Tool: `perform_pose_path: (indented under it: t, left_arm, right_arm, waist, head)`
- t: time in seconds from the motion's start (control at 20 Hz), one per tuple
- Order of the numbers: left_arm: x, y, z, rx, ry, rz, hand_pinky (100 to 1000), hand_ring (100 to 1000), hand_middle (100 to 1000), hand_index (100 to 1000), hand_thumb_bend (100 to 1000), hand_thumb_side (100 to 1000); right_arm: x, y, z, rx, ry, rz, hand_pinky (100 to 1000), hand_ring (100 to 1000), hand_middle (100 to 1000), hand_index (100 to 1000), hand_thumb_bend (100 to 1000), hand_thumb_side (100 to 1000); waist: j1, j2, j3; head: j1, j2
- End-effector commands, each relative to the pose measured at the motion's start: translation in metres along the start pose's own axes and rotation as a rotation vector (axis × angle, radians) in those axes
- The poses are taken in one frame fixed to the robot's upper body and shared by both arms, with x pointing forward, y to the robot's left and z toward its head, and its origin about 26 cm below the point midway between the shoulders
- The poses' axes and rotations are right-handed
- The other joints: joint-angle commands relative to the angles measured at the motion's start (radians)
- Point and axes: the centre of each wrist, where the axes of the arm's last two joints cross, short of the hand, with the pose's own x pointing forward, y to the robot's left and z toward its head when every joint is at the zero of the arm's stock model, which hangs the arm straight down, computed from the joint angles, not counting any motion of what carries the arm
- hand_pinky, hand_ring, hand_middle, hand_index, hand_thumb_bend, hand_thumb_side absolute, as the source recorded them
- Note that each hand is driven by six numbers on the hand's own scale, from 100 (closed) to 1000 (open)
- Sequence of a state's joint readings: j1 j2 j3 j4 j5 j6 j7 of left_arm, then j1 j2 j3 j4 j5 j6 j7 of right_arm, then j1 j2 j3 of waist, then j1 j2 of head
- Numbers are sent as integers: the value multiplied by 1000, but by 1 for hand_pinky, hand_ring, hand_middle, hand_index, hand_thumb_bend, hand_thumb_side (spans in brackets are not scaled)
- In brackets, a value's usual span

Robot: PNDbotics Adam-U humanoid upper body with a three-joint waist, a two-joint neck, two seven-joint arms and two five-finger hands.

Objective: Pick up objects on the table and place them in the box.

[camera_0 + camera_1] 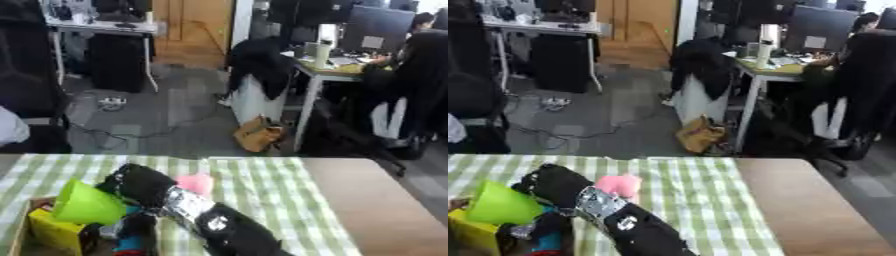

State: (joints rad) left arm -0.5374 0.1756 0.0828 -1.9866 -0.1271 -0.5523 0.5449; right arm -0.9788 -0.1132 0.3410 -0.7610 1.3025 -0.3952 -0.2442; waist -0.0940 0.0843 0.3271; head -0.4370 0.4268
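Note:
My right hand [140, 182] reaches from the bottom middle toward the lower left and is shut on a lime green cup [85, 203]. The cup lies tilted, its wide mouth facing left, and hangs over the cardboard box [19, 231] at the lower left corner. Inside the box I see a yellow item [51, 226] and something blue [131, 246]. A pink object [198, 183] lies on the green checked cloth [271, 200], just behind my forearm and partly hidden by it. My left hand shows in neither view.
The checked cloth covers the left and middle of the table. Bare brown tabletop [385, 210] runs along the right side. Beyond the far edge are an office floor, desks and chairs.

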Motion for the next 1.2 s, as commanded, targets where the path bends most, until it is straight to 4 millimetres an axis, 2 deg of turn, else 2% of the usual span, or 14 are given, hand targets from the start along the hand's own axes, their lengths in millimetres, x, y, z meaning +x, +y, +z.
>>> perform_pose_path:
  t: [0.05,0.2,0.25,0.4,0.45,0.5,0.55,0.7,0.75,0.9,0.95,1.2]
  left_arm:
    - [3,-5,-6,5,-31,29,830,861,782,859,228,1000]
    - [3,-6,-6,6,-31,31,830,861,782,859,229,1000]
    - [3,-6,-6,6,-31,31,830,861,782,859,229,1000]
    - [3,-5,-6,6,-30,31,830,861,782,859,229,1000]
    - [3,-5,-6,6,-29,31,830,861,782,858,229,1000]
    - [3,-6,-5,6,-28,32,830,861,782,858,229,1000]
    - [3,-6,-5,6,-28,32,830,861,782,858,230,1000]
    - [3,-6,-5,6,-27,33,830,861,782,858,230,1000]
    - [3,-6,-5,6,-27,33,830,861,781,858,229,1000]
    - [3,-6,-5,7,-26,35,830,861,781,857,229,1000]
    - [3,-6,-5,7,-26,35,830,860,781,856,228,1000]
    - [3,-6,-5,8,-27,37,830,860,781,856,230,1000]
  right_arm:
    - [-12,-22,-4,-21,-17,37,924,810,730,720,100,1000]
    - [-14,-26,-4,-15,-25,32,954,854,770,751,100,1000]
    - [-14,-27,-4,-16,-28,30,979,892,821,798,100,1000]
    - [-15,-30,-4,-19,-31,26,980,894,826,801,100,1000]
    - [-15,-32,-5,-26,-32,27,1000,957,916,873,100,1000]
    - [-15,-34,-5,-35,-31,29,1000,957,916,873,100,1000]
    - [-16,-36,-6,-42,-26,34,1000,987,953,906,134,1000]
    - [-15,-37,-6,-54,-15,51,1000,987,953,906,134,1000]
    - [-16,-38,-6,-56,-11,56,1000,1000,972,943,210,1000]
    - [-18,-39,-5,-50,-1,78,1000,1000,982,955,251,1000]
    - [-18,-39,-5,-48,-2,81,1000,1000,997,981,304,1000]
    - [-18,-41,-6,-41,-10,79,1000,1000,1000,998,333,1000]
  waist:
    - [19,-7,1]
    - [18,-7,2]
    - [18,-8,2]
    - [18,-8,2]
    - [19,-8,2]
    - [19,-8,1]
    - [19,-8,1]
    - [20,-8,2]
    - [20,-8,2]
    - [20,-8,2]
    - [20,-8,3]
    - [20,-8,3]
  head:
    - [-3,-4]
    - [-3,-4]
    - [-4,-4]
    - [-5,-5]
    - [-7,-5]
    - [-8,-6]
    - [-9,-6]
    - [-10,-6]
    - [-10,-5]
    - [-13,-3]
    - [-13,-3]
    - [-12,-1]
